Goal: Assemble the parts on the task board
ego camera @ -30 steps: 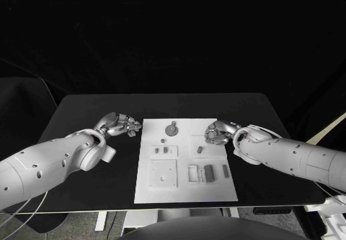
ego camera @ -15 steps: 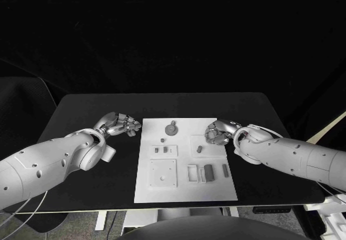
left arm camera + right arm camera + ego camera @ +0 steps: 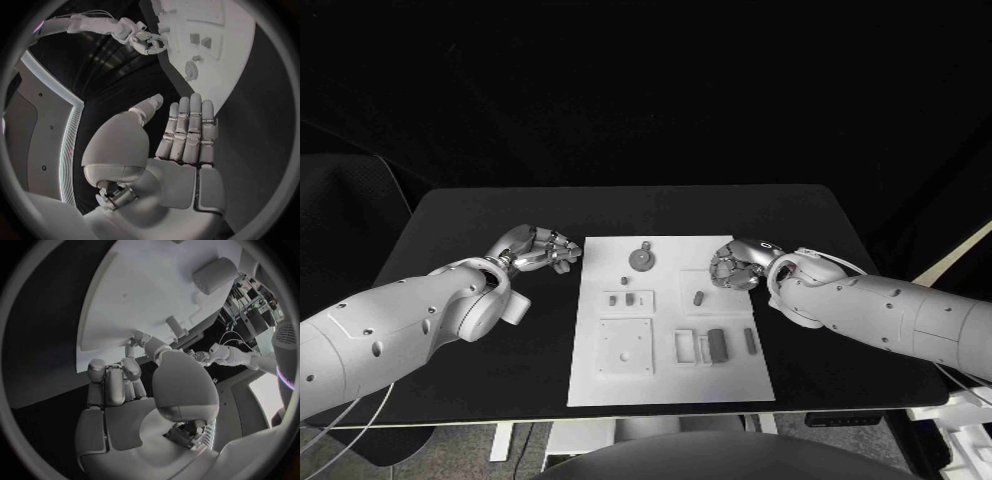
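I see the white rectangular task board (image 3: 672, 320) in the middle of the black table (image 3: 473, 215), long side running away from the robot.

Left hand (image 3: 538, 248) sits just beside the board's far left corner, over bare table. From its wrist camera the left hand (image 3: 181, 140) has fingers straight and pressed side by side, thumb apart, nothing in it.

Right hand (image 3: 736, 265) is over the board's far right edge. In its wrist view the right hand (image 3: 125, 385) has fingers curled inward with tips just above the board surface; I see nothing gripped, but I can't tell for sure whether a fingertip touches the board.

Parts, all relative to the board:
- round grey disc with a small knob (image 3: 643, 259) near the far end, centre.
- small grey oval piece (image 3: 697, 298) right of centre, just beside the right hand, apart from it.
- two small grey blocks (image 3: 626, 298) left of centre.
- raised white square plate (image 3: 626, 348) at the near left.
- dark grey cylinder at the near right, next to a white open frame (image 3: 685, 347).
- slim grey bar (image 3: 751, 342) near the right edge.
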Motion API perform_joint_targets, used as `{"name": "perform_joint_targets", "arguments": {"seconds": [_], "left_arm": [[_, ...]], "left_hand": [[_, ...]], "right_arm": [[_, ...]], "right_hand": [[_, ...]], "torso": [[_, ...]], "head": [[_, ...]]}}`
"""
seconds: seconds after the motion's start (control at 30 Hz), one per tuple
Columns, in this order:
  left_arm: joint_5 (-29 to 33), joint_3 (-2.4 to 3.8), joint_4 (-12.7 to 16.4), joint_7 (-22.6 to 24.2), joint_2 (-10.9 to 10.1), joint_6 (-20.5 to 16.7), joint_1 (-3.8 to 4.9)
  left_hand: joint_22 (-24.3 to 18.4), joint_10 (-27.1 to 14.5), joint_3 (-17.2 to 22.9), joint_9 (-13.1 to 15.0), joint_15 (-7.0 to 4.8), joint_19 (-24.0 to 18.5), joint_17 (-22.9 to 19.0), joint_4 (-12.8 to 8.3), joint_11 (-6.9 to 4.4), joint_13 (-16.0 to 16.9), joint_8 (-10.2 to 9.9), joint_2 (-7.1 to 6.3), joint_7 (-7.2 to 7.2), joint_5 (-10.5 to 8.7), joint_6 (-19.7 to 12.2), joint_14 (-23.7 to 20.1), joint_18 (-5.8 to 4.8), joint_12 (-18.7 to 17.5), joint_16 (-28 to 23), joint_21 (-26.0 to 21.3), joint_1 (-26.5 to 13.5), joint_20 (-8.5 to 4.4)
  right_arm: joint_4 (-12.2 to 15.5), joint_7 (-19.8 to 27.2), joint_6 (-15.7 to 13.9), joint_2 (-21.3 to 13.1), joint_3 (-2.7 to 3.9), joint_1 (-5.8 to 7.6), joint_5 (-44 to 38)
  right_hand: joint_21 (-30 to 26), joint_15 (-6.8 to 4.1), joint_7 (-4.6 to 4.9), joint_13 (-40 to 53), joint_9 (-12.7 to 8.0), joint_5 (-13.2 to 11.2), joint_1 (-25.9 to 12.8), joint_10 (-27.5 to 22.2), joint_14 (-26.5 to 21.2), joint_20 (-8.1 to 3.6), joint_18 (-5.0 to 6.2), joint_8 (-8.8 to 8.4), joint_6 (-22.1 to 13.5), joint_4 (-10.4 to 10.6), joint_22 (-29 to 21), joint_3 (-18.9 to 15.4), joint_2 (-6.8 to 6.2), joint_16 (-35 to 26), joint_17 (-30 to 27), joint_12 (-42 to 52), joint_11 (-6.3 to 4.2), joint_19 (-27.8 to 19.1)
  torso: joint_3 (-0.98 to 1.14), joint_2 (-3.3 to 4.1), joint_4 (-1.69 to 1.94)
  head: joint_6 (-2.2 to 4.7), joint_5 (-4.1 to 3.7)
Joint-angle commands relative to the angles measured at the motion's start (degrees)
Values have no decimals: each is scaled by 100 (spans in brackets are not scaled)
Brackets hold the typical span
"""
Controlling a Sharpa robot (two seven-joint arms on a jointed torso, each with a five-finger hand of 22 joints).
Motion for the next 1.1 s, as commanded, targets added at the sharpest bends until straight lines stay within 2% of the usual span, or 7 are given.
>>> {"name": "perform_joint_targets", "arguments": {"seconds": [0.03,0.2,0.6,1.1], "left_arm": [[36,4,9,32,12,77,4],[36,5,12,32,9,77,4],[36,5,10,30,9,76,4],[36,5,6,23,9,80,4]], "left_hand": [[5,-48,-28,9,3,-27,-6,-6,-7,-8,-24,2,2,22,-13,-27,30,-36,-22,-28,-55,2],[5,-50,-28,9,3,-28,-7,-6,-7,-8,-25,3,1,23,-13,-27,30,-38,-24,-29,-55,2],[6,-55,-27,9,3,-29,-9,-5,-6,-8,-25,7,0,23,-12,-26,29,-42,-29,-32,-55,2],[7,-58,-26,9,4,-30,-11,-5,-5,-9,-24,10,-2,24,-12,-24,29,-46,-34,-34,-54,2]], "right_arm": [[-27,-86,219,-4,-36,-54,-116],[-17,-85,219,-8,-36,-55,-115],[-31,-110,217,4,-36,-55,-116],[-44,-95,198,33,-36,-55,-112]], "right_hand": [[202,-2,144,-8,-3,-47,89,-44,-11,-1,111,-33,104,5,-9,-16,43,-5,13,-25,-11,-28],[203,-3,133,-11,20,-60,164,-36,10,1,110,10,190,21,-17,2,114,5,32,-21,-11,-29],[216,-5,97,-16,102,-83,230,-2,94,13,98,161,489,53,-29,-7,173,46,109,-4,-7,-25],[224,-4,89,-19,127,-104,199,12,101,20,89,202,574,70,-32,-46,140,53,108,-1,-3,-23]], "torso": [[0,3,4],[2,7,4],[0,9,4],[1,16,5]], "head": [[1,-5],[1,-5],[-7,-4],[-24,-5]]}}
